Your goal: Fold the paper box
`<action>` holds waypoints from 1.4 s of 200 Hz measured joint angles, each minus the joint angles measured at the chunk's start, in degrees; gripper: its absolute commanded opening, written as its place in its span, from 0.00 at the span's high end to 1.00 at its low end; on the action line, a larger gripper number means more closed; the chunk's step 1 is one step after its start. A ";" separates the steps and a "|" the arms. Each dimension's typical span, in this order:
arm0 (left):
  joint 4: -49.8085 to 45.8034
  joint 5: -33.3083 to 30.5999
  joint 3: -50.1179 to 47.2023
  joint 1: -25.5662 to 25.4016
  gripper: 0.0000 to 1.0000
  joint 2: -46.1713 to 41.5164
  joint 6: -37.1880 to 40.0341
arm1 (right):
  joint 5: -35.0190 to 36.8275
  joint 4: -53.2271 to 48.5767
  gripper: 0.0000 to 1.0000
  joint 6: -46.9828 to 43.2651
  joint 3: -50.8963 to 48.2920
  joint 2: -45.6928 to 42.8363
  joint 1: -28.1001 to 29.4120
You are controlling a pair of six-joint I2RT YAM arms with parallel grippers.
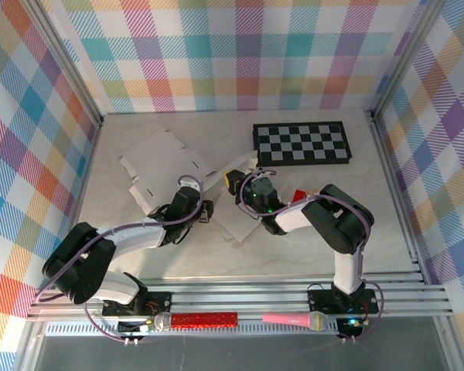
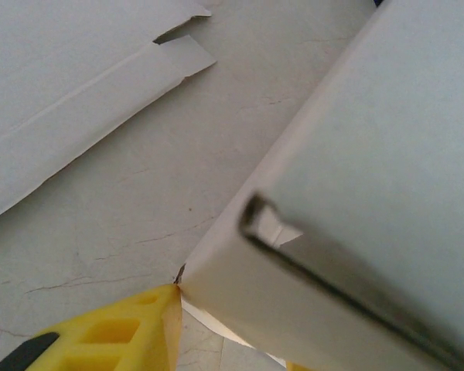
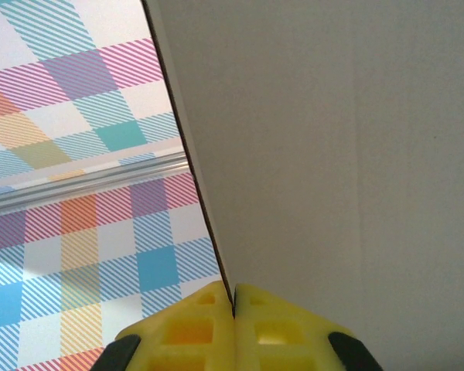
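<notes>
A flat cardboard sheet [image 1: 161,165] is laid on the pale surface [image 1: 309,239] toward the left, with its slotted flaps spread out. At the near rail, a red glitter microphone [image 1: 203,318] is set lying on its side.

The left gripper [image 1: 207,210] is reached in from the lower left, just right of that sheet. In the left wrist view its jaws are seen set narrow, with a folded wall of the paper box [image 1: 236,224] taken between them. The tip of one yellow finger [image 2: 116,340] is pressed against the wall's lower corner. The doubled edge of the fold is seen running away to the lower right, and the box is kept apart from the flat sheet by a strip of bare surface.

The paper box is placed near the middle of the surface, between the two grippers, partly raised. The right gripper [image 1: 233,182] is brought to its upper side. In the right wrist view the jaws are seen closed together, with the thin edge of an upright panel pinched between the two yellow pads [image 3: 189,332].

Further right, a pink microphone [image 1: 294,318] is laid on the near rail. A small red object [image 1: 298,195] is partly hidden beside the right arm. A black-and-white checkerboard [image 1: 301,144] is laid flat toward the back.
</notes>
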 measured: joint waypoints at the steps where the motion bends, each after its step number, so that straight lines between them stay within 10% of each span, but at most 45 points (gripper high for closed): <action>1: 0.00 -0.07 0.02 0.00 0.65 0.02 -0.07 | 0.04 0.00 1.00 0.00 0.00 0.00 0.02; 137: -0.85 -8.94 5.35 -0.28 1.00 6.16 -4.44 | 2.43 -1.55 1.00 1.09 0.79 0.00 0.26; 221: 0.87 -10.54 5.55 -0.76 0.80 7.43 -5.44 | 3.23 -2.75 1.00 1.77 1.20 -0.22 0.42; 280: 2.14 -12.09 6.40 -0.81 0.90 9.29 -5.07 | 3.28 -4.17 1.00 2.01 1.07 -0.90 0.46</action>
